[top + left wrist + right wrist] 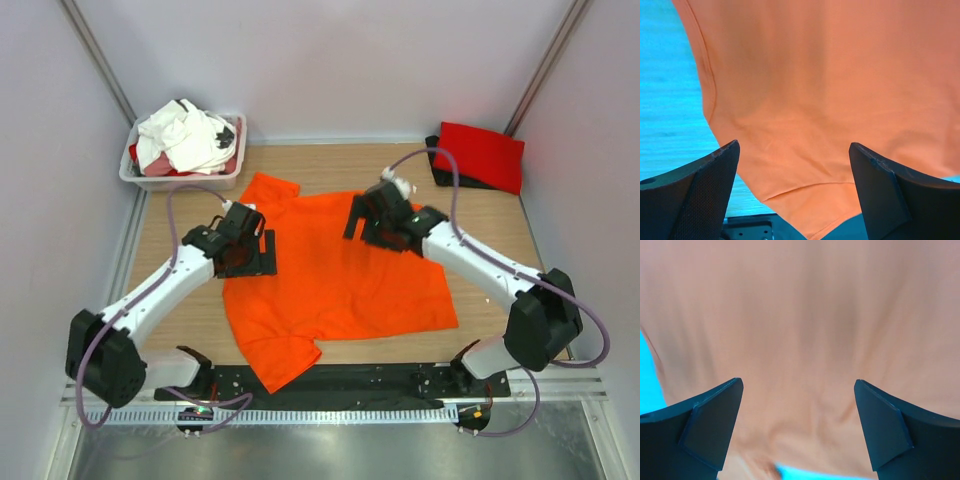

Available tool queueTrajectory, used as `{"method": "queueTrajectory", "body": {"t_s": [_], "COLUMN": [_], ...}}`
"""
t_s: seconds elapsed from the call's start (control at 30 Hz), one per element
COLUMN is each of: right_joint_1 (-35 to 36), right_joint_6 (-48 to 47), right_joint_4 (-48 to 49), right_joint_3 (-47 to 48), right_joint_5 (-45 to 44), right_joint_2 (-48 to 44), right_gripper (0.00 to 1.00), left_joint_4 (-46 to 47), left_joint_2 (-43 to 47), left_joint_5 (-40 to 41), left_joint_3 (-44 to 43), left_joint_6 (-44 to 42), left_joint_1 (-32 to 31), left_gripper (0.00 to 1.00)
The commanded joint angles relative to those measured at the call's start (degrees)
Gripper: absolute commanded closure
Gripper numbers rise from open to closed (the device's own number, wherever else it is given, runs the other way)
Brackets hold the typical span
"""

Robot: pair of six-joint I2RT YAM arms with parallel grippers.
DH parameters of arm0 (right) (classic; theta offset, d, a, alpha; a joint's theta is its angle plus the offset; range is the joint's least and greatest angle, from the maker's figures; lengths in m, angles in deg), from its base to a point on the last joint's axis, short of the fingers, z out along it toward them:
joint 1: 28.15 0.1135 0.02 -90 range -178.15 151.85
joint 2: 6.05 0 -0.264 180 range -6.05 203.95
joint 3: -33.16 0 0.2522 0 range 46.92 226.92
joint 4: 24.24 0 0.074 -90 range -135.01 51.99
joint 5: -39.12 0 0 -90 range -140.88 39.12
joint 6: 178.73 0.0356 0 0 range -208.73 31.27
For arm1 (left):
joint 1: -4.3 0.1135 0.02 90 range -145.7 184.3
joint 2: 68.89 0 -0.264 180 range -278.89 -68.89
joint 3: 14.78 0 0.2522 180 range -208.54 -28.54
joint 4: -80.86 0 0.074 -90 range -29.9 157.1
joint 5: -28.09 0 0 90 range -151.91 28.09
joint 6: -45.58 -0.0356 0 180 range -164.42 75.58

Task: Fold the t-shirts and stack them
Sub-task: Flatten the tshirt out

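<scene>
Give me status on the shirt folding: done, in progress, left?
Done: a red t-shirt lies folded on a black t-shirt at the far right corner. In hand: the orange t-shirt is spread flat mid-table, not yet folded; the left gripper and right gripper are over it, jaws open, holding nothing. Left: fold and stack the orange one, then the white t-shirts heaped in the tub.

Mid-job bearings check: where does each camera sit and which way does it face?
Top external: above and behind the bases, looking down on the table, orange t-shirt, left gripper and right gripper.
Left wrist: on the left arm, facing down between its open fingers at the shirt's edge.
Right wrist: on the right arm, between its open fingers; cloth fills the view.
Shared: all three show the orange t-shirt.
</scene>
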Motion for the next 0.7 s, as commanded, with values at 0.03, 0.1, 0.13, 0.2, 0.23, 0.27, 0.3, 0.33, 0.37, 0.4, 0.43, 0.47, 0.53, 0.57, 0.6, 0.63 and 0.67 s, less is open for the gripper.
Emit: {"method": "queueTrajectory", "body": {"t_s": [0.03, 0.1, 0.13, 0.2, 0.23, 0.27, 0.3, 0.33, 0.37, 0.4, 0.43, 0.47, 0.53, 0.57, 0.6, 0.63, 0.67], "right_joint_1": [-14.5, -20.5, -22.6, -27.8, -29.2, -30.4, -33.0, -33.8, -34.7, -35.9, -36.2, -36.8, -37.8, -37.9, -39.4, -39.8, -40.0], "right_joint_6": [-10.9, -13.7, -14.1, -14.8, -15.0, -15.0, -15.3, -15.4, -15.3, -15.8, -15.9, -16.2, -16.4, -16.4, -16.3, -16.5, -16.7], "right_joint_4": [-2.6, -2.5, -2.4, -1.1, 0.4, 0.9, 1.1, 1.9, 2.3, 2.7, 3.0, 3.2, 4.4, 5.1, 6.4, 6.8, 7.3], "right_joint_3": [10.7, 14.4, 15.5, 17.3, 17.9, 18.6, 19.8, 20.3, 20.7, 21.4, 21.7, 21.8, 21.4, 21.1, 20.6, 20.4, 20.4], "right_joint_5": [-0.2, 1.5, 2.0, 7.0, 9.1, 10.0, 13.1, 16.6, 17.6, 18.4, 19.3, 19.5, 20.8, 21.5, 22.0, 22.6, 23.2], "right_joint_2": [2.6, 7.6, 9.2, 14.1, 15.6, 17.4, 20.2, 21.8, 23.0, 25.0, 25.7, 26.3, 27.6, 28.2, 28.7, 29.7, 30.2], "right_gripper": [0.0, 0.01, 0.01, 0.03, 0.05, 0.06, 0.08, 0.08, 0.09, 0.09, 0.09, 0.09, 0.09, 0.09, 0.09, 0.09, 0.09], "left_joint_4": [-7.7, -7.1, -6.3, -5.9, -5.2, -4.4, -3.6, -1.9, -1.2, -1.0, -1.2, -1.2, -0.9, -0.9, -0.9, -0.9, -1.0], "left_joint_2": [9.3, 14.1, 15.8, 18.6, 21.4, 22.7, 24.2, 25.6, 28.2, 29.2, 30.0, 31.4, 32.4, 32.8, 33.0, 33.0, 32.9], "left_joint_5": [1.1, 0.9, 1.0, 1.6, 0.9, -0.4, -0.3, 0.0, 0.3, 0.4, 0.9, 1.8, 2.3, 2.4, 2.6, 2.8, 3.0], "left_joint_3": [-5.6, -4.1, -3.0, -2.0, -1.8, -1.4, 0.1, 0.9, 1.6, 1.7, 1.9, 2.0, 2.3, 2.2, 2.2, 2.3, 2.2], "left_joint_6": [-6.6, -7.2, -7.5, -6.7, -6.8, -7.2, -7.3, -7.1, -7.1, -7.4, -7.5, -7.5, -7.4, -7.4, -7.3, -7.3, -7.3], "left_joint_1": [-0.2, -0.2, -0.2, -0.8, -0.9, -0.9, -0.9, -0.9, -0.9, -0.9, -0.9, -0.9, -0.9, -0.9, -0.9, -0.9, -0.9], "left_gripper": [0.09, 0.09, 0.09, 0.09, 0.09, 0.09, 0.09, 0.09, 0.09, 0.09, 0.09, 0.09, 0.09, 0.09, 0.09, 0.09, 0.09]}}
